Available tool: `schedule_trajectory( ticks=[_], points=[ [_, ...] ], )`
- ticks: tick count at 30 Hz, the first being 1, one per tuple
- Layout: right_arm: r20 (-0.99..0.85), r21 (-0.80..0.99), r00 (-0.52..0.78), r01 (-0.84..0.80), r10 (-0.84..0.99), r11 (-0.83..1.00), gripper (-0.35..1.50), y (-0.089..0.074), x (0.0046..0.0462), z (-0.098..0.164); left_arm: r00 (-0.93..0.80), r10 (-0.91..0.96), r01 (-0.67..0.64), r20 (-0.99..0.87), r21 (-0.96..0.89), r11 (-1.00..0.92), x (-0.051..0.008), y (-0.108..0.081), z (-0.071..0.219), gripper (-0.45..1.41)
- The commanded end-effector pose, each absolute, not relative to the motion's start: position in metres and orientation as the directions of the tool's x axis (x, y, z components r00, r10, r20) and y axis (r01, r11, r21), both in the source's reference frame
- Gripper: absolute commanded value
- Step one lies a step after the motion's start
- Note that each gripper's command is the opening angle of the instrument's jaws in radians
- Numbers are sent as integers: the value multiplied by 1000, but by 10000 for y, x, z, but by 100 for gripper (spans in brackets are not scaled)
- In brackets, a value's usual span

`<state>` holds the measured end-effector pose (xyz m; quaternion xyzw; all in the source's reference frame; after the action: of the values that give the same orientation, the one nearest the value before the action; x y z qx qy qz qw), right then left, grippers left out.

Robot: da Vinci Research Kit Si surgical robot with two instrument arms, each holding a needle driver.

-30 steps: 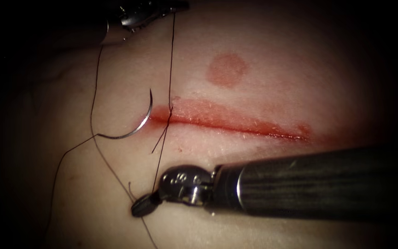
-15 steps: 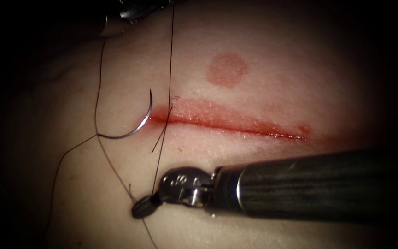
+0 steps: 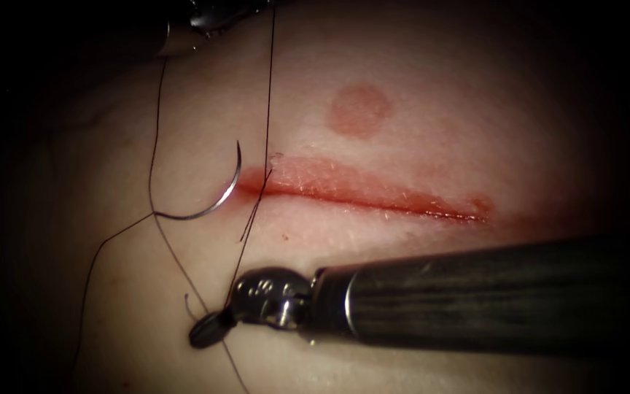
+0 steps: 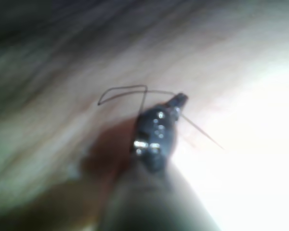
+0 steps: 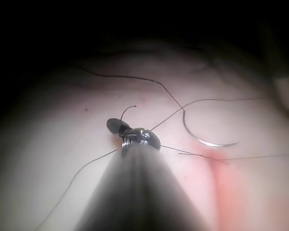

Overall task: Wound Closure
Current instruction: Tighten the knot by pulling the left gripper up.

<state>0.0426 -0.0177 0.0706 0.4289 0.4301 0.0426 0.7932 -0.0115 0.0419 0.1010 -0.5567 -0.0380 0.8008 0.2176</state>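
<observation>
The curved needle [image 3: 211, 206] lies free on the tissue [image 3: 417, 131] just left of the cut's [image 3: 373, 195] left end, with its tip pointing up; neither tool holds it. My right tool [image 3: 205, 332] is below the cut, its jaws shut on the thread [image 3: 266, 87]. That thread runs taut from the left end of the cut up to my left tool [image 3: 209, 14] at the top edge. In the left wrist view the left tool [image 4: 179, 100] is shut on the thread [image 4: 125, 89]. The right wrist view shows the right tool [image 5: 114, 126] beside the needle [image 5: 207, 141].
A round reddish mark [image 3: 359, 110] sits on the tissue above the cut. Red fluid [image 3: 432, 208] lines the cut. Slack thread [image 3: 111, 241] loops over the tissue to the left of the needle. The right tool's dark shaft [image 3: 475, 299] crosses below the cut.
My right tool has moved left and slightly down with the thread in its jaws. The left tool rose a little toward the top edge. The needle has stayed put.
</observation>
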Motion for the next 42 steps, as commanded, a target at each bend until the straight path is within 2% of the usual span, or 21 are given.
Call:
schedule_trajectory(
  ticks=[1,11,22,27,40,41,42],
  points=[
    [-646,719,625,304,438,625,-35,-181,429,705,-289,384,-302,-877,-297,-906,-119,423,1016,-35],
    [-640,734,635,336,433,590,-35,-184,443,721,-296,377,-304,-878,-288,-908,-120,424,1016,-35],
    [-609,767,675,368,416,526,-35,-189,439,732,-299,378,-318,-876,-282,-905,-124,435,1019,-35],
    [-570,788,729,355,379,503,-35,-192,439,743,-299,376,-315,-877,-281,-906,-127,434,1021,-35],
    [-550,797,740,325,388,509,-35,-193,438,749,-298,373,-280,-879,-293,-914,-128,426,1020,-35],
    [-547,794,742,312,387,522,0,-192,437,747,-299,373,-271,-879,-296,-916,-128,423,1019,-35],
    [-541,789,749,297,381,537,27,-190,435,746,-299,373,-264,-878,-299,-917,-127,419,1017,-35]
  ],
)
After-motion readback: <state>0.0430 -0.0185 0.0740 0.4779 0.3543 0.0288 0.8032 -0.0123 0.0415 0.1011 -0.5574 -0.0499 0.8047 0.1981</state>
